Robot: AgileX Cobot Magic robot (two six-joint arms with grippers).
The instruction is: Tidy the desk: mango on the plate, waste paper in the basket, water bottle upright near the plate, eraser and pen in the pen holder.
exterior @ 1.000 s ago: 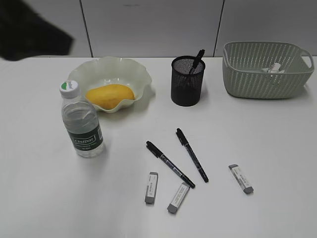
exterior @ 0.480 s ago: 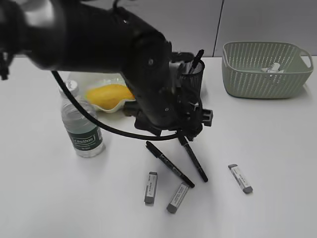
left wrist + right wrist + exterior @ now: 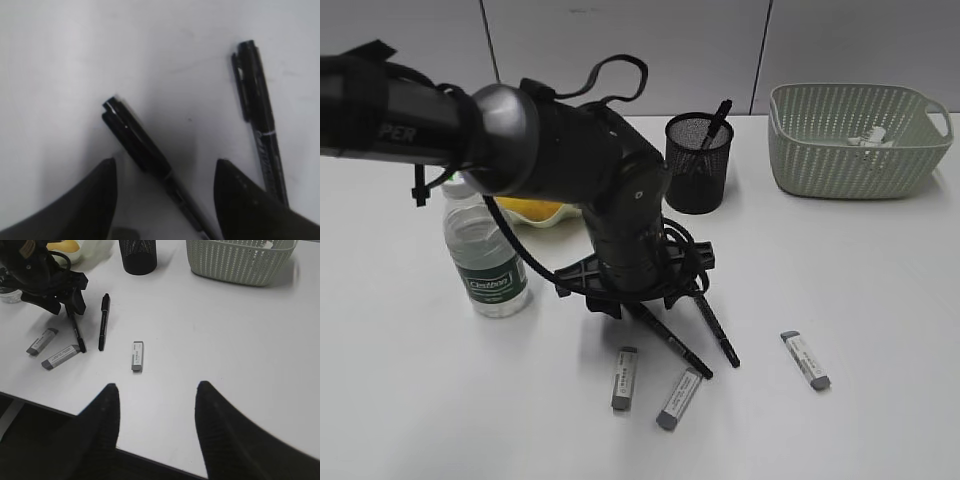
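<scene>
We see paper (image 3: pixel 869 138) in the basket (image 3: pixel 850 165), the bottle (image 3: pixel 485 260) upright; two pens (image 3: pixel 137 142) and three erasers (image 3: pixel 625 378) remain on the bench (image 3: pixel 880 280). Both arms' jaws stand spread, holding nothing.

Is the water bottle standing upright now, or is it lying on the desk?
Upright. The water bottle stands on its base on the desk, label level; the left arm hides its cap.
</scene>
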